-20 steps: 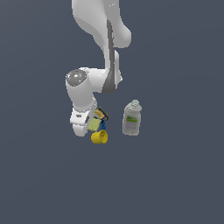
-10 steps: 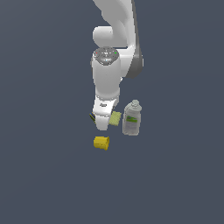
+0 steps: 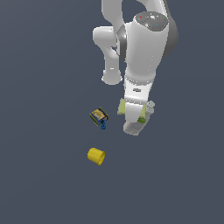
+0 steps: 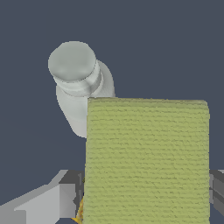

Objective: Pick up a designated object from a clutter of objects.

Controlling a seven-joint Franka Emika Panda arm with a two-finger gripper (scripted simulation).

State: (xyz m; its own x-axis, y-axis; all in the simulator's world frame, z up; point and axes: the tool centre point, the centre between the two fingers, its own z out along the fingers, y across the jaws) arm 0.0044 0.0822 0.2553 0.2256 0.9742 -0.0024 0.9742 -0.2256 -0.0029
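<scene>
Yellow-green rectangular sponge pad (image 4: 146, 159) with a woven, speckled face fills most of the wrist view, clamped between the grey fingers (image 4: 63, 201) of the gripper (image 4: 144, 205), one finger at each of its side edges. In the exterior view only a sliver of the pad (image 3: 122, 106) peeks out beside the white wrist housing, raised off the dark grey bench (image 3: 43, 183), near its middle; the gripper (image 3: 132, 127) itself is mostly hidden there by the arm's bulk.

Partly hidden behind the held pad stands the white bottle with a round grey cap (image 4: 74, 65), upright and seen from above in the wrist view; the exterior view shows only its cap and shoulder (image 3: 149, 107) poking out behind the wrist. The olive printed box (image 3: 99, 116) lies tilted towards the exterior view's left of the arm, with the tiny blue piece (image 3: 103, 126) touching its lower corner. The round bright-yellow cup (image 3: 96, 156) lies on its side, well apart from the others, towards the bench's near edge. The blue piece doesn't show in the wrist view.
</scene>
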